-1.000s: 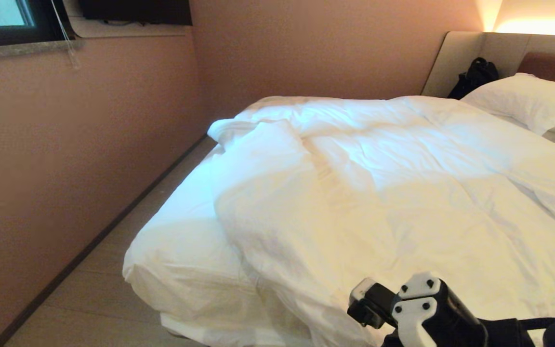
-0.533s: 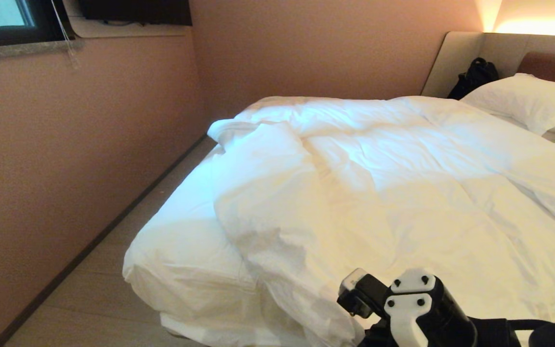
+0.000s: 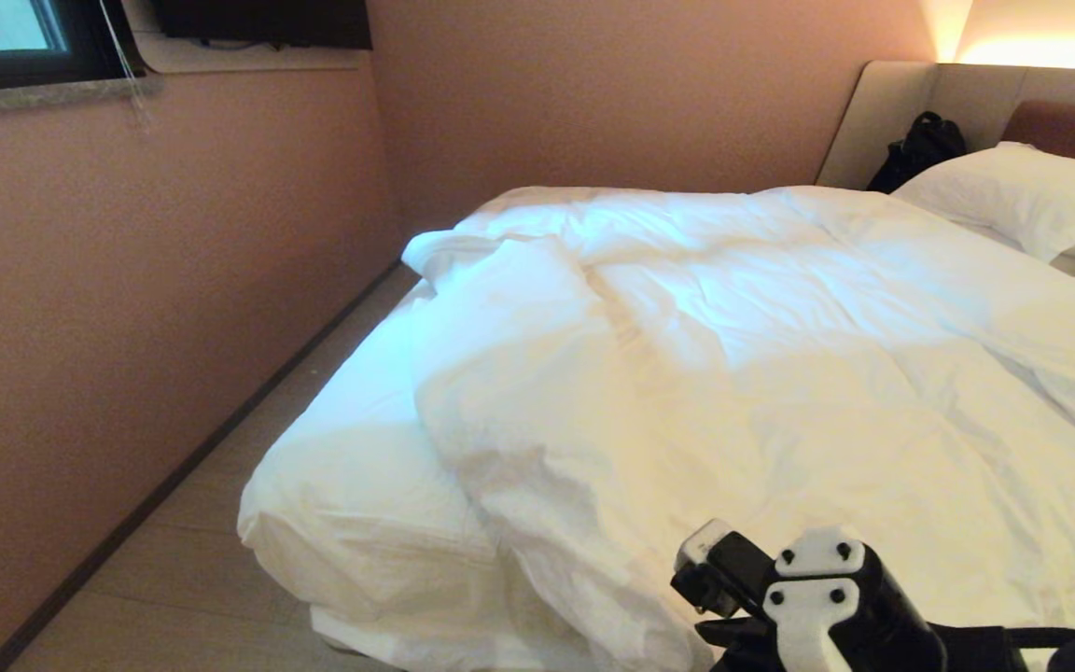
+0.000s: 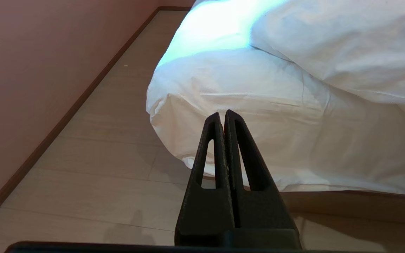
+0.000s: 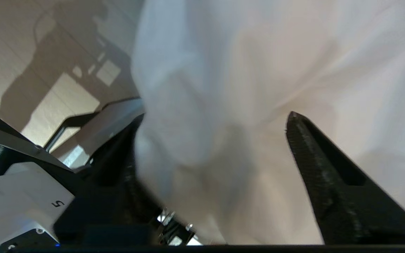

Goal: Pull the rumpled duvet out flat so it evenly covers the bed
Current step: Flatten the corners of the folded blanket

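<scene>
From my remote station, the duvet [image 3: 733, 373] lies rumpled across the bed [image 3: 342, 523], bunched into a ridge running from about 11 o'clock toward 6 o'clock in the head view and leaving a strip of bare sheet along the 9 o'clock side of the mattress. A fold of it hangs over the foot of the bed at 6 o'clock. My right hand [image 5: 216, 140] sits low at 5 o'clock in the head view, its fingers [image 5: 315, 154] spread wide apart with a drooping fold of the duvet hanging loose between them; the blur keeps me from saying whether cloth touches either finger. My left hand [image 4: 222, 117] is parked in the air above mattress height, its fingers pressed together on nothing, pointing at the sheeted mattress corner. Pillows [image 3: 1013, 196] rest against the headboard [image 3: 911, 103] at 2 o'clock, beside a black bag [image 3: 920, 145].
</scene>
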